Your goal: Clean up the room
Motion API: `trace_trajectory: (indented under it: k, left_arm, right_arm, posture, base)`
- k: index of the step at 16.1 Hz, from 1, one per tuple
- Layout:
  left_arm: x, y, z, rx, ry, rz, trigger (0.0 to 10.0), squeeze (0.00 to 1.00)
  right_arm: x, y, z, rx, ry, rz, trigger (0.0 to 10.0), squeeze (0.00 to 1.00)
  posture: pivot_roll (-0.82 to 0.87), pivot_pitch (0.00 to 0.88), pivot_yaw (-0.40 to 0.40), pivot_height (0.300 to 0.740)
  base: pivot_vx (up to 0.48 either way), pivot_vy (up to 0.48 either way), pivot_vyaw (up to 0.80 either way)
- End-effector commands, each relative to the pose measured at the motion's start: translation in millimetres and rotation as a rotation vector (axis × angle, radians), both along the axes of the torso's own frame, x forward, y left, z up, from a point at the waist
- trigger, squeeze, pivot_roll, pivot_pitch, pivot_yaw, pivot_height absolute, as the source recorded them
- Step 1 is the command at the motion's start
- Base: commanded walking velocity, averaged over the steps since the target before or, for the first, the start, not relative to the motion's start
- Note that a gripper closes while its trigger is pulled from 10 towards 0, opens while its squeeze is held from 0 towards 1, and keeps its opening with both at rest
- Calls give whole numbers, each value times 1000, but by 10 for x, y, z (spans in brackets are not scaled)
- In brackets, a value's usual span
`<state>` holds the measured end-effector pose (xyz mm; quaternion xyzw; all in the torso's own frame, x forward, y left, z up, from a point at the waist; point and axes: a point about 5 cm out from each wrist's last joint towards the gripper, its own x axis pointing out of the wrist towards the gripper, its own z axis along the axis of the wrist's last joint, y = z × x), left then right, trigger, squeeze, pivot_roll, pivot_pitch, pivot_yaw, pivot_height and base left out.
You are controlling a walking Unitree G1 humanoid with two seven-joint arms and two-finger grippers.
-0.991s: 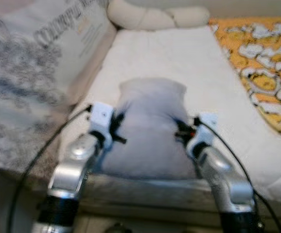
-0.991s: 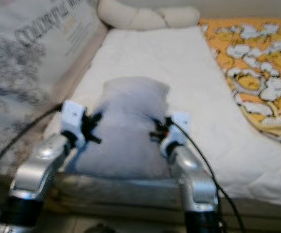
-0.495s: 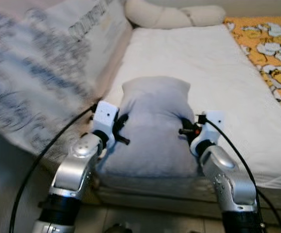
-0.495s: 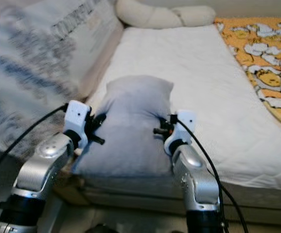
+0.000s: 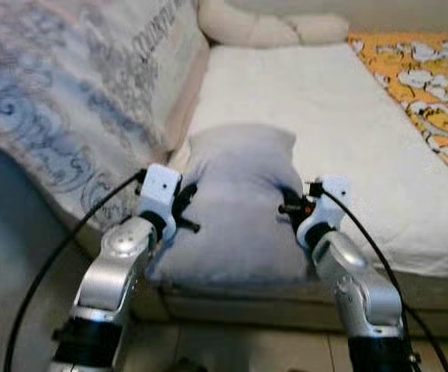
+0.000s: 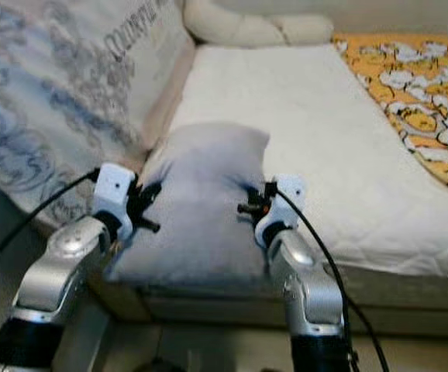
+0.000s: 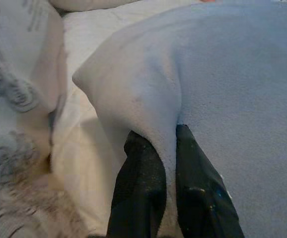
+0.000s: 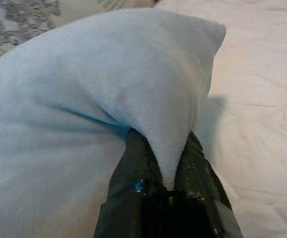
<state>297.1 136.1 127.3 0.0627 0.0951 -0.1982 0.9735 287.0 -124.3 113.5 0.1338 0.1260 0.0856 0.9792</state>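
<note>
A pale grey-blue pillow [image 5: 236,205] is held between my two arms over the near end of the white mattress [image 5: 325,101]. My left gripper [image 5: 184,203] is shut on the pillow's left edge; in the left wrist view its black fingers [image 7: 143,183] pinch a fold of the fabric [image 7: 163,129]. My right gripper [image 5: 290,203] is shut on the pillow's right edge, and the right wrist view has both fingers [image 8: 133,173] clamped on a corner fold [image 8: 171,148].
A grey patterned blanket or cushion [image 5: 69,93] slopes along the left of the bed. Cream pillows [image 5: 274,27] lie at the bed's far end. An orange cartoon-print cover [image 5: 429,85] lies at the right. Tiled floor [image 5: 232,353] runs below the bed edge.
The view has shifted, with the bed edge and floor higher in frame. Both grippers keep the same hold on the pillow, which stays between them.
</note>
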Motion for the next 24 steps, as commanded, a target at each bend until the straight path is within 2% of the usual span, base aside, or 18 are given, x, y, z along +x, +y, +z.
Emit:
trace_trajectory:
  k: [1, 4, 17, 24]
  left_arm:
    - [22, 78, 103, 11, -52, 38, 10000, 0]
    - [40, 98, 130, 17, -63, 36, 10000, 0]
    - [69, 93, 120, 34, -69, 29, 10000, 0]
    - [138, 100, 160, 43, -81, 23, 10000, 0]
  right_arm:
    - [32, -42, 80, -8, -31, -16, 10000, 0]
    - [45, 3, 81, -2, -32, 1, 10000, 0]
    - [66, 21, 50, -28, -32, 30, 10000, 0]
    - [113, 36, 84, -40, -46, 37, 10000, 0]
  posture:
    - [-28, 0, 54, 740]
    - [-25, 0, 49, 740]
    - [-26, 0, 43, 740]
    - [-36, 0, 58, 740]
  base:
    - [255, 0, 0]
    - [277, 0, 0]
    - [280, 0, 0]
    - [291, 0, 0]
